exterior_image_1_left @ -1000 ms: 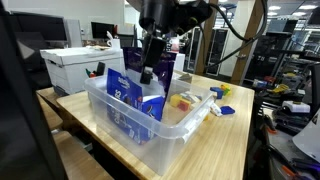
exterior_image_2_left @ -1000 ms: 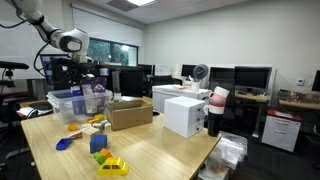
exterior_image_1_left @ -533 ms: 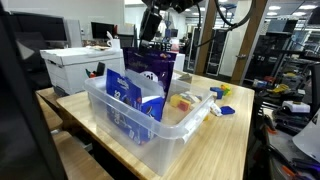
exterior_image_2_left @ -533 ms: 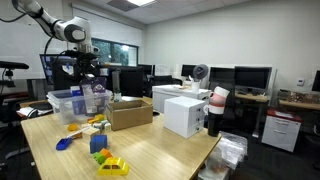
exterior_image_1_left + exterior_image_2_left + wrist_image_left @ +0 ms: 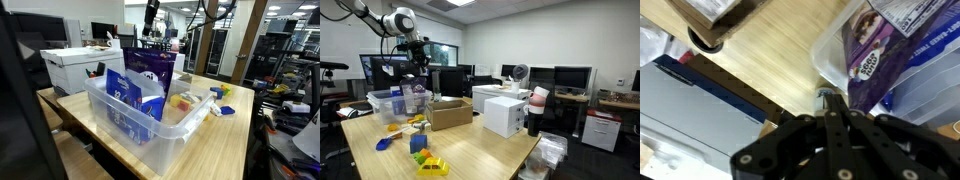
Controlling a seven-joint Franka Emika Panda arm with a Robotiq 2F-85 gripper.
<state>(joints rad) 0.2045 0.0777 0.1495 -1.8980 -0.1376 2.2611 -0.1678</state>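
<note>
My gripper (image 5: 150,33) hangs high above the clear plastic bin (image 5: 176,131), shut, with nothing visible between its fingers. In the other exterior view the gripper (image 5: 418,66) is well above the bin (image 5: 382,101). A purple bag (image 5: 151,72) stands upright in the bin, directly below the gripper and apart from it. A blue bag (image 5: 124,92) leans beside it. In the wrist view the closed fingertips (image 5: 832,100) point down past the bin's rim (image 5: 824,62) and the purple bag (image 5: 876,45). A small white and blue object shows just beyond the tips.
A white box (image 5: 76,68) stands behind the bin. A cardboard box (image 5: 450,113) sits mid-table, also in the wrist view (image 5: 716,14). Coloured toys (image 5: 420,150) lie on the wooden table (image 5: 215,145), and a yellow item (image 5: 183,101) is beside the bin. Desks and monitors fill the room.
The gripper has risen from down at the purple bag in the bin to well above it, staying shut. The bag remains in the bin.
</note>
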